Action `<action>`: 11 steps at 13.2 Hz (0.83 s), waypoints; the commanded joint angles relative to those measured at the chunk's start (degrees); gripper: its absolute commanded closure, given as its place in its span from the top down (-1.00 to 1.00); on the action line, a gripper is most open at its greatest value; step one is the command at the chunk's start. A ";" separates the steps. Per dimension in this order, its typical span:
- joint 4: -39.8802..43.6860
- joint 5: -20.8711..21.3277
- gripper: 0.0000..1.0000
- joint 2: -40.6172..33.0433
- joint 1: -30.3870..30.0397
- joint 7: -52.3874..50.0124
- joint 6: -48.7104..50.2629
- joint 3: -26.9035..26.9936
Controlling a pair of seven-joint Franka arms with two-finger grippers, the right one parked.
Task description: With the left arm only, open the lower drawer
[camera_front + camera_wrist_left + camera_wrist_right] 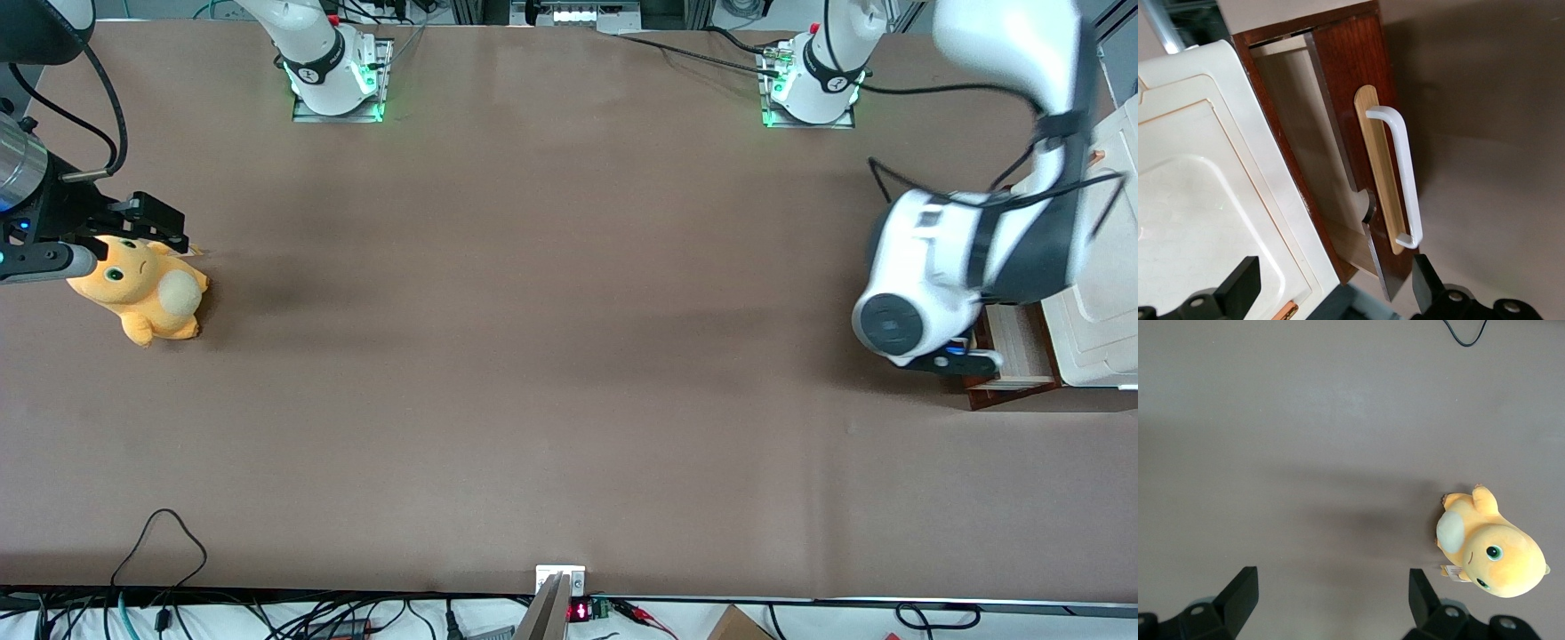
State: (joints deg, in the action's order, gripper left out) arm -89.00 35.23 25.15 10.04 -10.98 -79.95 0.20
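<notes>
The lower drawer (1358, 73) stands pulled partly out of the white cabinet (1198, 200), and its light wood inside (1305, 133) shows. A white bar handle (1405, 173) lies over a pale wood strip on the dark red-brown front. My left gripper (1335, 292) hangs open just above the drawer's end; one finger (1245, 287) is over the cabinet top, the other finger (1426, 287) just outside the drawer front, past the handle's end. Neither touches the handle. In the front view the left arm (969, 249) covers much of the drawer (1018, 342).
The white cabinet (1102, 311) stands at the working arm's end of the brown table (533, 311). An orange plush toy (147, 289) lies toward the parked arm's end. A black cable loop (160, 533) rests near the table's front edge.
</notes>
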 commanded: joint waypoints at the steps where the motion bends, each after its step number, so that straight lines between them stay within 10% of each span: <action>1: 1.46 -7.60 1.00 -4.13 -2.30 3.07 -1.51 -0.03; 6: 6.12 -28.41 1.00 -10.11 -8.44 2.90 -3.19 0.06; 11: 7.61 -35.56 1.00 -14.34 -9.68 2.72 -6.79 0.67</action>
State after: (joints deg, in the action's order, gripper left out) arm -82.34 3.16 12.34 1.00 -8.98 -85.40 0.56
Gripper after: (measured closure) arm 0.000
